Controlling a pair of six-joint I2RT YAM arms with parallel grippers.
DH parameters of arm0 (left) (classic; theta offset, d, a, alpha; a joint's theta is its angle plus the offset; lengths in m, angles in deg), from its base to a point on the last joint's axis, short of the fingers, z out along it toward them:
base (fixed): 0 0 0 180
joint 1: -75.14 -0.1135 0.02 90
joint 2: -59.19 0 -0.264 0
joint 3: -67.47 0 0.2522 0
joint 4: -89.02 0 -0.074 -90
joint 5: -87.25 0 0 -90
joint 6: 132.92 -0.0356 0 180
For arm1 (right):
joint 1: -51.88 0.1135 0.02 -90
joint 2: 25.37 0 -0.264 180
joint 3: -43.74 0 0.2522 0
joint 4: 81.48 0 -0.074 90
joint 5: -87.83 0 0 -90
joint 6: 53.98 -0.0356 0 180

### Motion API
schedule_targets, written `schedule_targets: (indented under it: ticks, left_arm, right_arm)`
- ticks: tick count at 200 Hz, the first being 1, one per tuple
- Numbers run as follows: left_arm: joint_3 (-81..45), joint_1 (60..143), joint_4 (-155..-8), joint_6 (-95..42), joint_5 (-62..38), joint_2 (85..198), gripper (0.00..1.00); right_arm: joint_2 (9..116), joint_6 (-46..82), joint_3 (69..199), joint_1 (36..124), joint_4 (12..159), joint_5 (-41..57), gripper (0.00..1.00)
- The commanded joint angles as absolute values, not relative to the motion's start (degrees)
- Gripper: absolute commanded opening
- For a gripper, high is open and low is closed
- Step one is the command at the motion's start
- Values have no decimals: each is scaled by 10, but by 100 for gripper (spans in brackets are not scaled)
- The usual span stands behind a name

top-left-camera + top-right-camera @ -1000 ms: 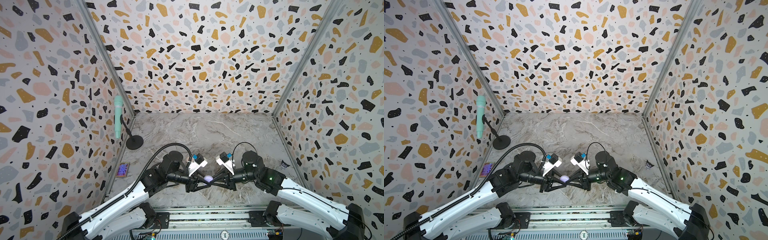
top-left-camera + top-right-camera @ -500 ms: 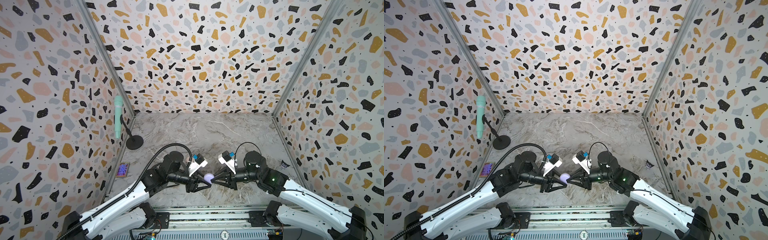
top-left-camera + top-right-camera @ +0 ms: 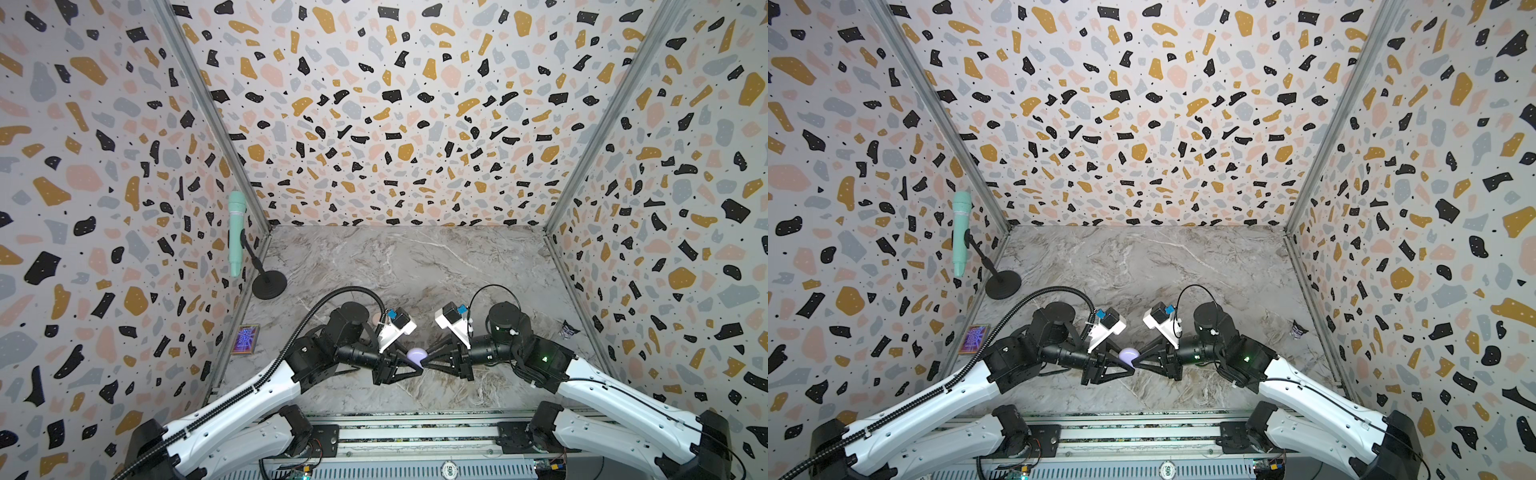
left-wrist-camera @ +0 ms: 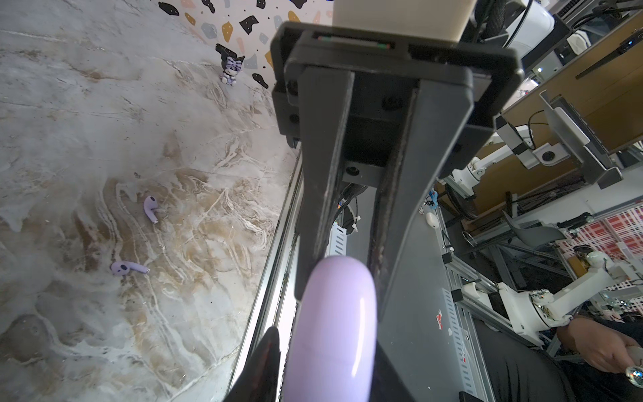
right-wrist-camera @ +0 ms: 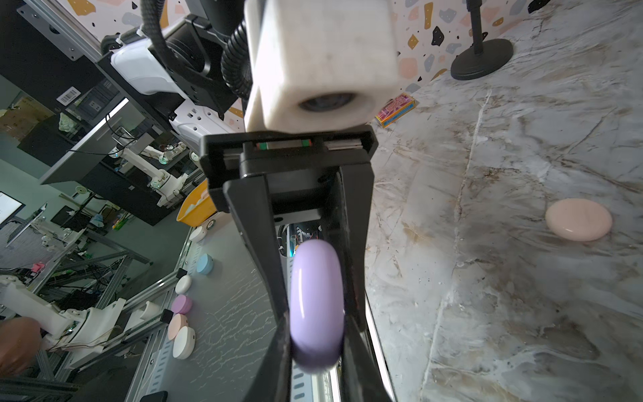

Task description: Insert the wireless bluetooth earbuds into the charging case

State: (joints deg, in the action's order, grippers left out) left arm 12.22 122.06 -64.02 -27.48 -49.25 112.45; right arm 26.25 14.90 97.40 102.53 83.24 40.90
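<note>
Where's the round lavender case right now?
In a top view, the round lavender case is held centrally near the front edge of the marble table, pinched between the left pincer and right pincer.

My counter (image 3: 415,266) is a grey, marble-patterned surface with walls on three sides. At its far left corner stands the black round base of a microphone stand (image 3: 269,284). Nearer me, along the left wall, lies a small colourful box (image 3: 246,340). A tiny figurine (image 3: 567,329) sits by the right wall. One lavender earbud (image 4: 150,208) and a second lavender earbud (image 4: 127,268) lie near each other, not touching. A pale pink round case (image 5: 578,219) rests flat and closed.
</note>
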Motion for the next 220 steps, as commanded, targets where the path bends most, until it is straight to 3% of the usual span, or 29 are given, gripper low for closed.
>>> schedule_targets:
  ticks: [1, 91, 146, 162, 175, 192, 205, 210, 220]
  left_arm:
    - [113, 1219, -650, -283, -505, 1117, 38]
    - [113, 1219, -653, -283, -508, 1117, 29]
    - [115, 1219, -652, -286, -504, 1115, 1]
    - [118, 1219, -652, -286, -478, 1110, 3]
    - [123, 1219, -657, -285, -459, 1105, 0]
    - [138, 1219, -677, -288, -423, 1091, 0]
    - [159, 1219, -712, -281, -392, 1074, 0]
    - [168, 1218, -730, -281, -386, 1065, 0]
    - [190, 1219, -772, -280, -378, 1048, 0]
  right_arm:
    - [260, 150, 985, 1029, 845, 413, 0]
    - [264, 149, 981, 1035, 851, 408, 0]
    - [268, 150, 981, 1037, 848, 409, 0]
    - [267, 152, 984, 1037, 843, 404, 0]
    - [262, 154, 986, 1036, 839, 400, 17]
    - [250, 152, 990, 1036, 833, 384, 67]
    - [239, 152, 992, 1036, 827, 374, 95]
    - [236, 151, 992, 1036, 826, 372, 100]
    - [230, 152, 993, 1036, 824, 370, 99]
